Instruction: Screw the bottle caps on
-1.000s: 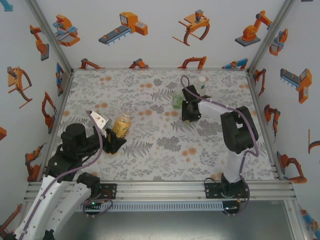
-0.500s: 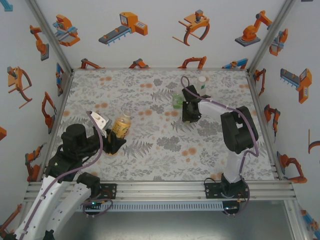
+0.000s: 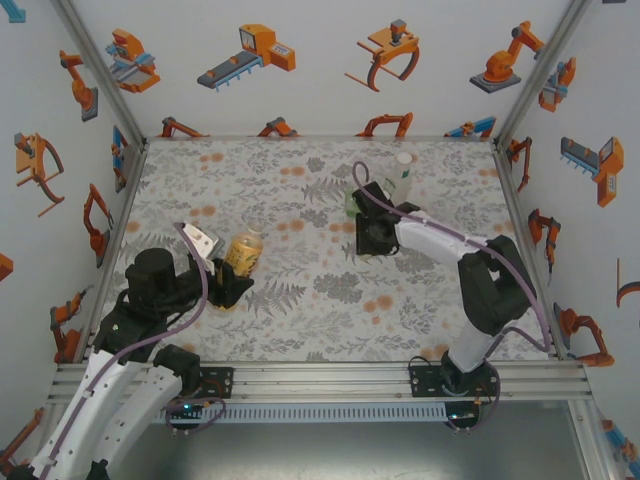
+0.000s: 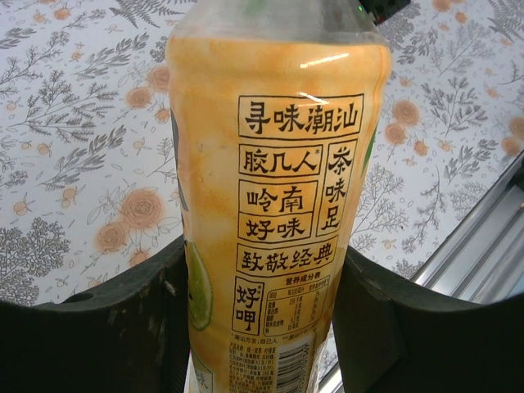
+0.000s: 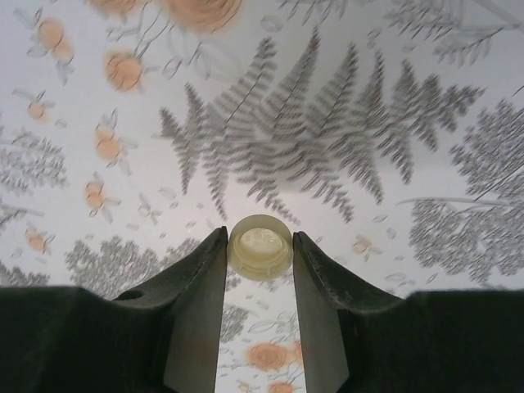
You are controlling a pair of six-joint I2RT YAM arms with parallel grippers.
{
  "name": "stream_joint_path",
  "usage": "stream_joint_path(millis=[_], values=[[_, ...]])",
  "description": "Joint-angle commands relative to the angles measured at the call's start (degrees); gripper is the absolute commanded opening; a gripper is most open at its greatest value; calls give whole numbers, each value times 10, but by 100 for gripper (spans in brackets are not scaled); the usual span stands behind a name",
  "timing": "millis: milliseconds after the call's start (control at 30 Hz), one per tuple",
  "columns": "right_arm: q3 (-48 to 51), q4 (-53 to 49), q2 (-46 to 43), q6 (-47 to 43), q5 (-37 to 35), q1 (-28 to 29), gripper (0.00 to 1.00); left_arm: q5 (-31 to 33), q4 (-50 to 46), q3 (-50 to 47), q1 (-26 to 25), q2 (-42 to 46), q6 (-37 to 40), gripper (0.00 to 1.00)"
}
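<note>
left tool (image 3: 232, 285) pinches amber bottle (image 4: 274, 188) | right tool (image 3: 372, 238) pinches pale cap (image 5: 260, 246) | green bottle (image 3: 352, 204) just behind it

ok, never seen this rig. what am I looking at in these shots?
Two robot arms are bolted at the near edge of a flowered table. The overhead picture looks down from behind them; the other two come from a camera on each wrist. The left tool is closed on a yellow bottle, seen close up in the left wrist picture. The right tool pinches a pale cap between its fingers. Further back are a green bottle and a tall clear bottle.
</note>
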State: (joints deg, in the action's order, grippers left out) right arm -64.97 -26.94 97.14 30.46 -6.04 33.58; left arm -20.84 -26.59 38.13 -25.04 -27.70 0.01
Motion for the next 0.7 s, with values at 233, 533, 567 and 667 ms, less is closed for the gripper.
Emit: stream_joint_path(millis=[233,533,567,667], values=[[41,-34,-33,86,-55,134,37,-15,21,-2,1,22,-31,0],[54,-16,1,112,-62,187,37,-14,3,2,0,47,-48,0],[55,-13,3,113,-62,188,37,-14,0,4,0,50,-48,0],[58,-4,11,114,-54,188,37,-10,-8,5,0,55,-50,0]])
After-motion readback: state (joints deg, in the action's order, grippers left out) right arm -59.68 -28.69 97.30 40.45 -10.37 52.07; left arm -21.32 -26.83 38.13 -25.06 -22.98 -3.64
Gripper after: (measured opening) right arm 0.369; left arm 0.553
